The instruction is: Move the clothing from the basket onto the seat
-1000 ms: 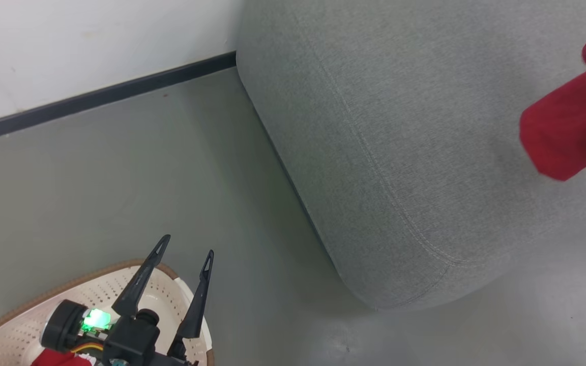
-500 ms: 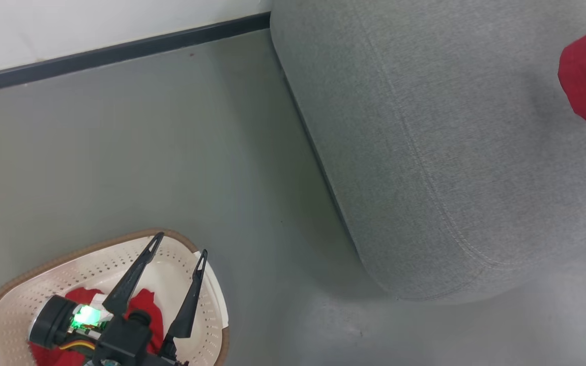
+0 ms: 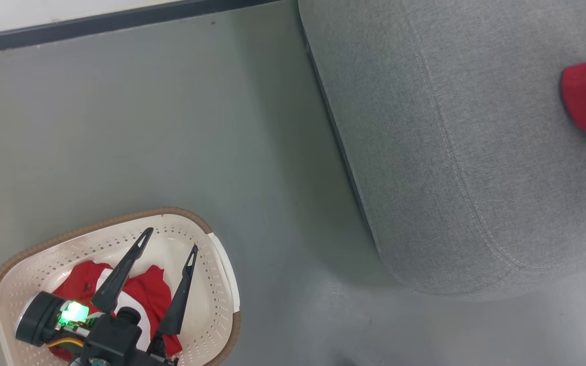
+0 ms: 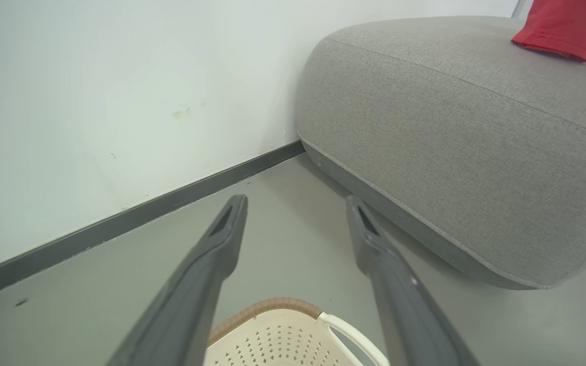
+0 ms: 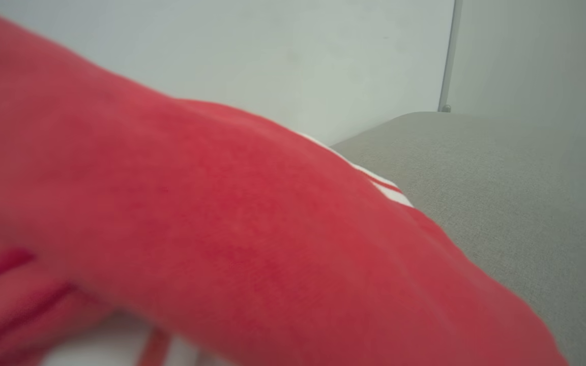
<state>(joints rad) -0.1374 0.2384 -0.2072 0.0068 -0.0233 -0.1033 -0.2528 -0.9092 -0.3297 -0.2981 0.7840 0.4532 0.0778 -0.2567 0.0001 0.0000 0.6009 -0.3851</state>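
grey seat (image 3: 440, 152), rounded corner toward the robot

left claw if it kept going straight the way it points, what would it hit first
Probably the bare floor beyond the rim of the basket: the open left claw points over that rim at the grey strip between wall and seat. Depth is unclear.
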